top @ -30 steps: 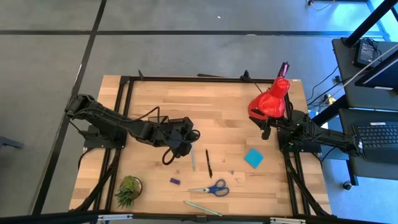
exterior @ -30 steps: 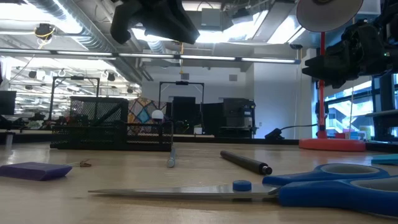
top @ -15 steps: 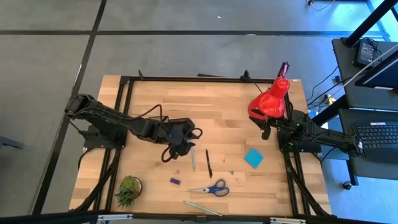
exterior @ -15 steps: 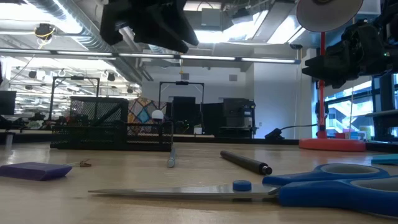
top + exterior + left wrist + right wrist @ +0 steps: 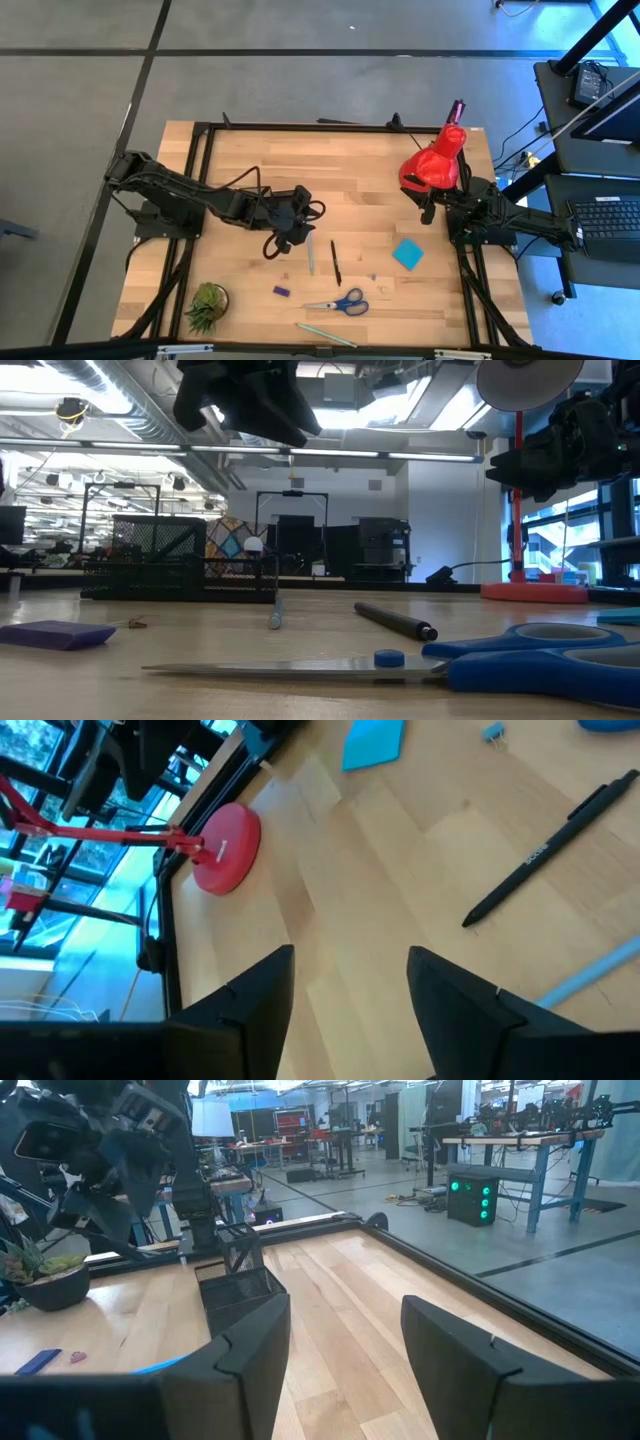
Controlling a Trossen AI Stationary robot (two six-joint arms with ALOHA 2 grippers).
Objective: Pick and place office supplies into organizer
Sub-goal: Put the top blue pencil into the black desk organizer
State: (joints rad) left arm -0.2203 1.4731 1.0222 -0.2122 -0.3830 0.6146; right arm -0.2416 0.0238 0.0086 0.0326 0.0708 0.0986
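The black mesh organizer (image 5: 150, 565) (image 5: 235, 1280) stands on the table's left half. My left gripper (image 5: 312, 212) (image 5: 350, 965) hangs open high above the table beside it, with nothing between its fingers. A pale pen (image 5: 310, 255) and a dark pen (image 5: 336, 262) (image 5: 540, 850) lie on the wood below it. Nearer the front lie a purple block (image 5: 281, 291), blue-handled scissors (image 5: 340, 303) and a pale pencil (image 5: 325, 335). A cyan sticky pad (image 5: 407, 254) lies to the right. My right gripper (image 5: 428, 205) (image 5: 345, 1315) waits open at the right edge.
A red desk lamp (image 5: 435, 160) stands at the far right, close to my right arm, its round base (image 5: 225, 845) on the table. A small green potted plant (image 5: 207, 305) sits at the near left corner. Bare wood lies across the far middle of the table.
My left gripper has opened and rolled a little about its own axis while staying in place above the table. The supplies on the table have not moved.
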